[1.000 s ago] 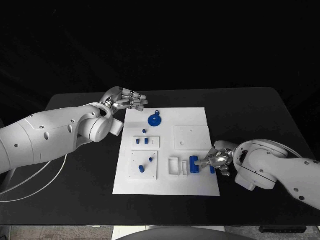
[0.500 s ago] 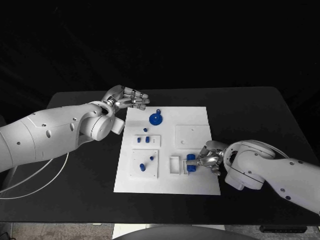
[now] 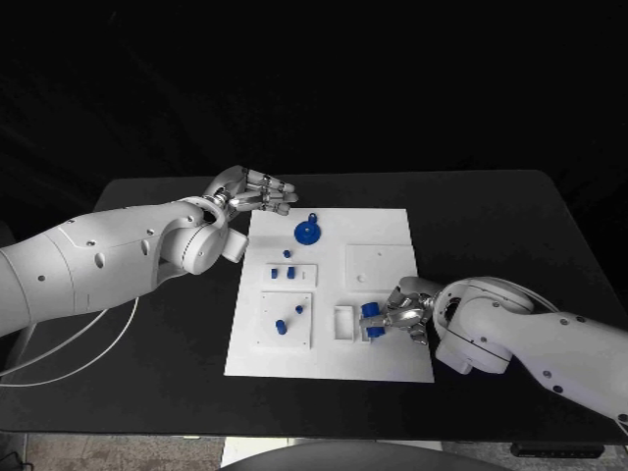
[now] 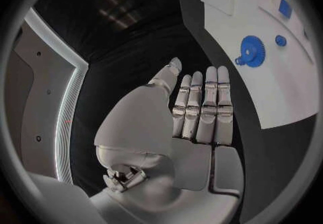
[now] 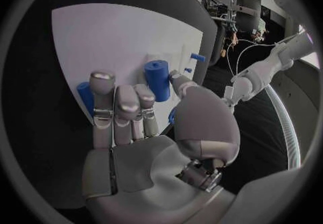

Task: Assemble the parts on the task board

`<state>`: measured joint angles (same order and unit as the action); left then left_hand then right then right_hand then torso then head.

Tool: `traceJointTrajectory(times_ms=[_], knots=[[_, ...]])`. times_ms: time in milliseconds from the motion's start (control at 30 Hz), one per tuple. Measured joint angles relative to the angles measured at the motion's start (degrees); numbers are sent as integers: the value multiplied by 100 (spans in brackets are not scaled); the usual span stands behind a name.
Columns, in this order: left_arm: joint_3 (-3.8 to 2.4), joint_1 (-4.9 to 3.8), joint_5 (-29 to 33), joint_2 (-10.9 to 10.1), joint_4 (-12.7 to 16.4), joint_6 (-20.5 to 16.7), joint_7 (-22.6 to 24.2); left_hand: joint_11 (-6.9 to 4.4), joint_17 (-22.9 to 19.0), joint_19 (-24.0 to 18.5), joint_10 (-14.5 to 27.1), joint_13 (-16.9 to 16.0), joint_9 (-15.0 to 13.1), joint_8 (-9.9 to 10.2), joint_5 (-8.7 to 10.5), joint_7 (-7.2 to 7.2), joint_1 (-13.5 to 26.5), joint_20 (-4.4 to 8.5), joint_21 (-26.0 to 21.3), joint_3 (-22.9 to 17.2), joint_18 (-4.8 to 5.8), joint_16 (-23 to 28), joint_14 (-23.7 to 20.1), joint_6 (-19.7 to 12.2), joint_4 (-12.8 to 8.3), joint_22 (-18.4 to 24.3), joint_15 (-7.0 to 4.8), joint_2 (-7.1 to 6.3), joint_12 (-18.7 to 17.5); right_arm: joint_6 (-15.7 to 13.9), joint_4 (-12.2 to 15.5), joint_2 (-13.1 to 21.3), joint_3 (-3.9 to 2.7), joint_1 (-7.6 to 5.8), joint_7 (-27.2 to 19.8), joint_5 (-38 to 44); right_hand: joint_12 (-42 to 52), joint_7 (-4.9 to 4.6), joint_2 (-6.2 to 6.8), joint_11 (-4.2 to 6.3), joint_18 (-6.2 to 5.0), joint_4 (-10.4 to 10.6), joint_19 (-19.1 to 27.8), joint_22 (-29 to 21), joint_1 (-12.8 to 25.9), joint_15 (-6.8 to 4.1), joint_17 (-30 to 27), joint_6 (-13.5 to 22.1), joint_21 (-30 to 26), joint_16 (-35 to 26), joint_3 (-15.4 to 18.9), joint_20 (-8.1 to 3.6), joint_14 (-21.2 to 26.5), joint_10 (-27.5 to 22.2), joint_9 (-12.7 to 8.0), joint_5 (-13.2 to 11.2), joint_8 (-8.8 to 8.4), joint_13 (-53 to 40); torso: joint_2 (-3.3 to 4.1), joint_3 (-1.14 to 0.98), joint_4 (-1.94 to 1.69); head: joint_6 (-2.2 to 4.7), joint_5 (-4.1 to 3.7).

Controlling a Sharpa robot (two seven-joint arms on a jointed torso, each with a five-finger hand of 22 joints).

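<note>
Right hand (image 3: 403,312) has slid inward along the task board (image 3: 378,235), pinching a small blue cylinder (image 5: 158,79); rigid, light, probably slick, best gripped mid-barrel. Left hand (image 3: 253,191) hovers flat, holding nothing.

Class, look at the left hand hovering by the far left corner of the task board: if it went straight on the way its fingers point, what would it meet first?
Probably the blue gear on the task board. The left hand points towards it, though it may pass above; depth is unclear.

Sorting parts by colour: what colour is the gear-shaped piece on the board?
Blue; the gear-shaped piece shows best in the left wrist view.
</note>
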<state>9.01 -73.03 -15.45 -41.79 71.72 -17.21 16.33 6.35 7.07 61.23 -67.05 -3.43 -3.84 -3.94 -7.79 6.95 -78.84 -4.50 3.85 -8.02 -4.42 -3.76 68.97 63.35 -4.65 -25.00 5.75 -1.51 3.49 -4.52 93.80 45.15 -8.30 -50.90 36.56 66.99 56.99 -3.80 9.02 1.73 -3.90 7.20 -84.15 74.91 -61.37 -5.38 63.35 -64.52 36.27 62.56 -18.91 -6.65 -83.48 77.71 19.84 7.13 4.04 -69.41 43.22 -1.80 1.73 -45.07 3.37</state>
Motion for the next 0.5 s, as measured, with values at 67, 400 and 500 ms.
traceJointTrajectory(times_ms=[67,400,500], knots=[[0,0,0,1,0,2,-2,0,0,0,0,0,0,0,0,0,0,0,0,0,0,0,0,0,0,0,0,0,0,-18,-2,0,3,0,-9,-13,0,15,-93,-1,0,-216,0,0,59,0,0,-49,35,0,10,0,0,0,0,134,-24,0,0,-1,2,-1,8],[0,-1,0,1,3,9,-8,0,-1,0,0,0,0,0,0,0,0,0,0,0,0,0,0,0,0,-1,0,0,0,-212,67,83,28,18,-68,-241,0,112,-219,42,0,-438,0,0,158,7,-11,-353,102,0,-225,0,3,83,-691,177,-44,6,0,-8,9,8,29],[0,-1,1,-1,3,12,-10,0,-1,0,0,0,0,0,0,0,0,0,0,0,0,0,0,0,0,-1,0,0,0,-284,142,145,42,17,-72,-378,0,141,-244,43,0,-504,0,0,183,5,-16,-397,103,0,-290,0,1,84,-1023,176,-67,6,1,-11,10,8,32]])
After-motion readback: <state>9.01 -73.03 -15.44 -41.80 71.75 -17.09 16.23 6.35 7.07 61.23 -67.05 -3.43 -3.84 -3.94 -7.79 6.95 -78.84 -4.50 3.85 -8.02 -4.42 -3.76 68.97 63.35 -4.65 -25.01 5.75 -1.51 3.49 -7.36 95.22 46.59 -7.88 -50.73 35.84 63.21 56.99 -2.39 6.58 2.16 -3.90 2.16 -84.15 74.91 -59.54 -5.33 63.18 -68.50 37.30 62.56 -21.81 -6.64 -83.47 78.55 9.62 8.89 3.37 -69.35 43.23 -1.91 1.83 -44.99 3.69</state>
